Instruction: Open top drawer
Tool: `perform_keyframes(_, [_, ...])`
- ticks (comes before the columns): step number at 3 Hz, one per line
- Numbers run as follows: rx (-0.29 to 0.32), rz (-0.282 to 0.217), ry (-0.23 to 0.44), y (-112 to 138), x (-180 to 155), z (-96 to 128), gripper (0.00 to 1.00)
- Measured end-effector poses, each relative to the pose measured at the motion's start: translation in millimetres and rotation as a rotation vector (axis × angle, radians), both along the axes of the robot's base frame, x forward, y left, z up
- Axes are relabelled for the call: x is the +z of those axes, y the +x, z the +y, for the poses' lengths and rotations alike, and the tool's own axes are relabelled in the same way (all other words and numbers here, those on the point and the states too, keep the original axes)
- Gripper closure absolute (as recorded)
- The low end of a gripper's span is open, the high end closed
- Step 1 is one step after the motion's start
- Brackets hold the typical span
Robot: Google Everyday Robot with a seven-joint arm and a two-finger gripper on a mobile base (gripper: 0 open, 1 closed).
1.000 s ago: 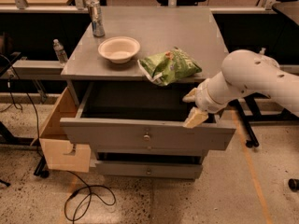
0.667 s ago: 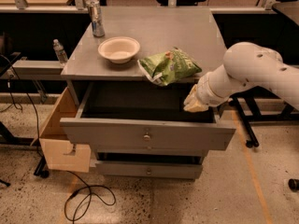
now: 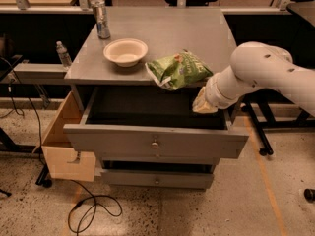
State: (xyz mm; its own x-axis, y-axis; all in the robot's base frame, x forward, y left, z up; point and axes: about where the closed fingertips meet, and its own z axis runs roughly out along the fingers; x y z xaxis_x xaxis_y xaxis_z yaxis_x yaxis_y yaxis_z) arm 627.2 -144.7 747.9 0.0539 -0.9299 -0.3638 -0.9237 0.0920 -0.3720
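Rising off the right end of the drawer front, the gripper [image 3: 203, 105] is now hanging over the right side of the open interior, just under the counter [image 3: 197, 31] edge and the green chip bag [image 3: 179, 70] overhanging it. It is clenched. The top drawer [image 3: 123, 139] is staying pulled well out, its knob [image 3: 155, 144] facing me. I am judging the opening as done and the arm as backing away; I am watching that bag.
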Motion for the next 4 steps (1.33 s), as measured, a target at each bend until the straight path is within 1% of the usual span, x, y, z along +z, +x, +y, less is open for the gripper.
perform_keyframes(2, [0.01,-0.006,-0.063,7,-33,5,1.0])
perform_keyframes(3, [0.002,0.023,-0.076,4,-54,2,1.0])
perform_keyframes(4, [0.0,0.04,-0.079,2,-62,0,1.0])
